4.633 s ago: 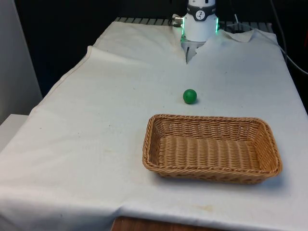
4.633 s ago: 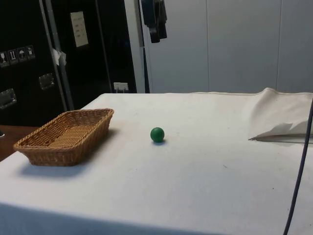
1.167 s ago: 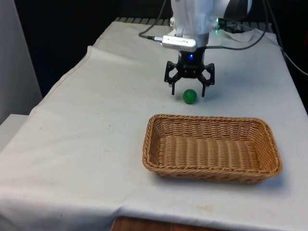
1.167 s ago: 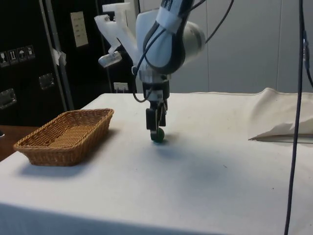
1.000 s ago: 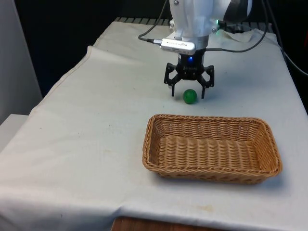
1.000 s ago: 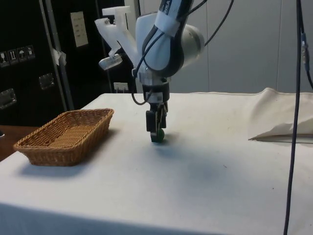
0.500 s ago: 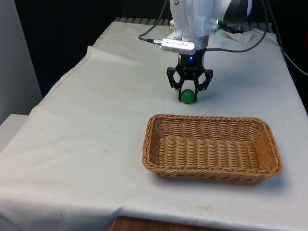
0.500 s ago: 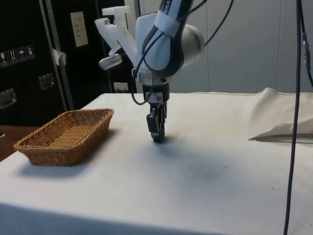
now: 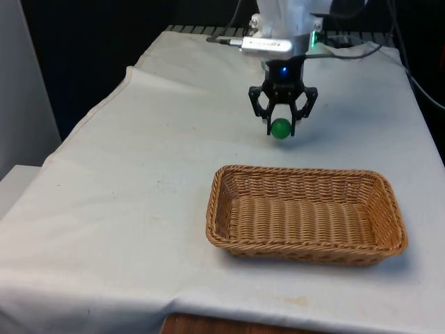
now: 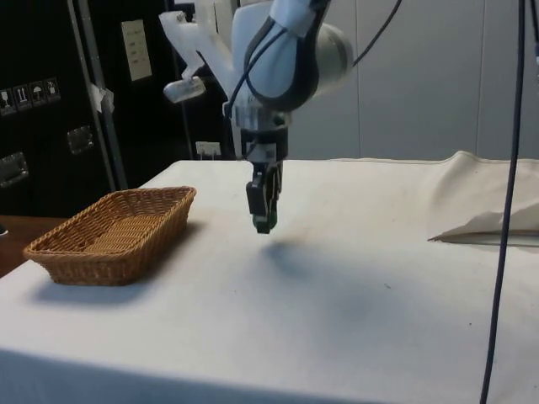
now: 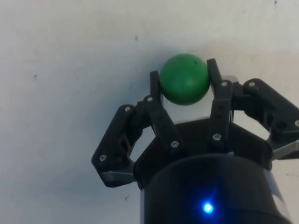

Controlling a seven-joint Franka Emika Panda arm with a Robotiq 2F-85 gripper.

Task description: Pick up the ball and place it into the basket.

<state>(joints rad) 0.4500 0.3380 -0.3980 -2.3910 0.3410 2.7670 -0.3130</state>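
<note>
**Ball lifted clear of the cloth**

The basket is sitting empty on the white cloth. Beyond the basket's far rim, the gripper is hanging above the cloth, jaws clamping the green ball. Half a second ago the ball was resting on the cloth; the pick is done and carrying to the basket remains.

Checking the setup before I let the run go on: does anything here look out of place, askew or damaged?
Nothing stands out. The gripper holds the green ball squarely between its fingers, lifted off the white cloth. The wicker basket sits flat and upright, intact, with nothing in it.
</note>
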